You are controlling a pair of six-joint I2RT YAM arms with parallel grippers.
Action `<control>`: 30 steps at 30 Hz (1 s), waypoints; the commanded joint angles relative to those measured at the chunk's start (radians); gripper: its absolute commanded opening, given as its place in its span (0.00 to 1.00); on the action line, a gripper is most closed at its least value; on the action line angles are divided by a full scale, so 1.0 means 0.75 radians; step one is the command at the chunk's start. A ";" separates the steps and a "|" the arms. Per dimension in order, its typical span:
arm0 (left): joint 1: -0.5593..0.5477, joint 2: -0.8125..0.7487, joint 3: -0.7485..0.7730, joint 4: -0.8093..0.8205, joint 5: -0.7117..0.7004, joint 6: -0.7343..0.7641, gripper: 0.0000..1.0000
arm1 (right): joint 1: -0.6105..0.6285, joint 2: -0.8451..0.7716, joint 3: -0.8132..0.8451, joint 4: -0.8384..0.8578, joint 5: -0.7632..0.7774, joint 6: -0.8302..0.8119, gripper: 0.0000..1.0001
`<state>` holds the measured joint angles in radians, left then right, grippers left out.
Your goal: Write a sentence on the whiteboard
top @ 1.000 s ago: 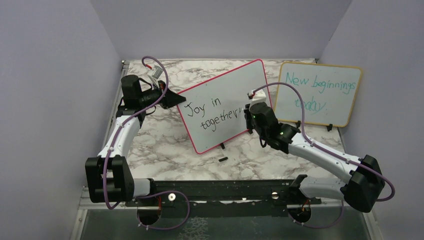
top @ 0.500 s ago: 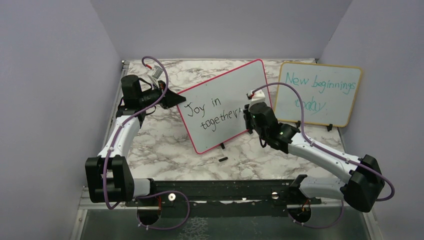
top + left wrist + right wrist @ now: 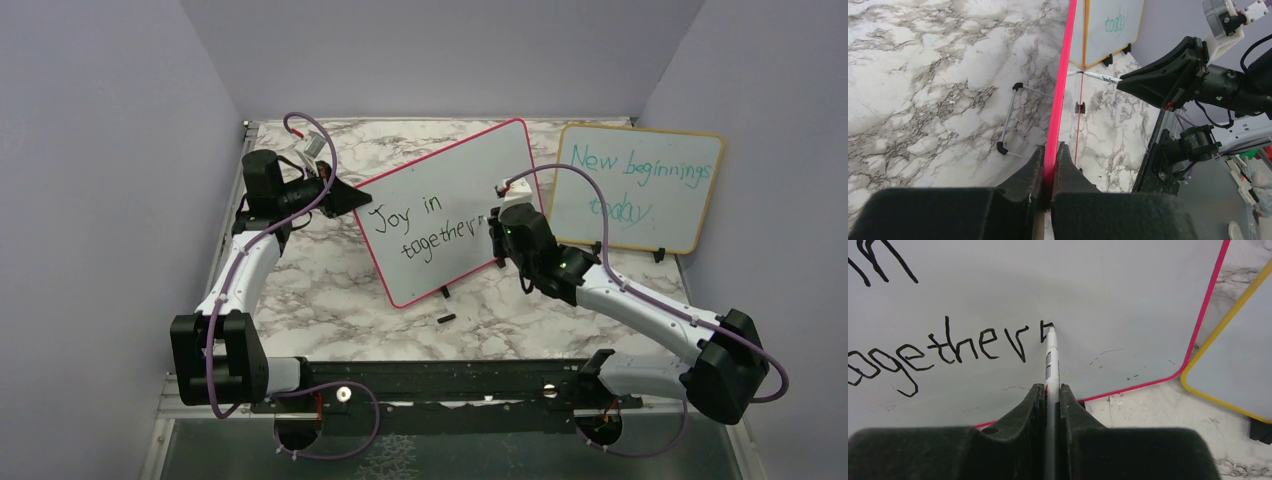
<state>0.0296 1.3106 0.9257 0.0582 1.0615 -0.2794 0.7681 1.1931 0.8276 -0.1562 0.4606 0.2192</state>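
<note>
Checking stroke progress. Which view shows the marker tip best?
Right wrist: the slim white marker touches its tip to the red-framed whiteboard beside the black handwriting. Left wrist shows it side-on; top external hides it.

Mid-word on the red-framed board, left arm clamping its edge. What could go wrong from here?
1. The left jaws pinch only the thin red frame of the whiteboard; marker pressure might pivot or slip it, smearing the stroke.
2. The sentence is well along the second line; further letters may crowd toward the right frame edge.
3. The marker sits slim between the right jaws and could slide back under pressure, lightening the line.
</note>
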 commanded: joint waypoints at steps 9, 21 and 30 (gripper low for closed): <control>-0.013 0.048 -0.021 -0.119 -0.170 0.150 0.00 | -0.032 -0.001 0.000 0.010 0.022 0.025 0.01; -0.013 0.052 -0.021 -0.118 -0.170 0.148 0.00 | -0.032 -0.021 -0.053 -0.061 -0.060 0.068 0.01; -0.013 0.051 -0.021 -0.118 -0.172 0.148 0.00 | -0.032 -0.049 -0.035 -0.056 -0.006 0.052 0.00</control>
<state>0.0296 1.3109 0.9257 0.0578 1.0615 -0.2794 0.7506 1.1816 0.8009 -0.1806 0.4534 0.2569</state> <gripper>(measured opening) 0.039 0.164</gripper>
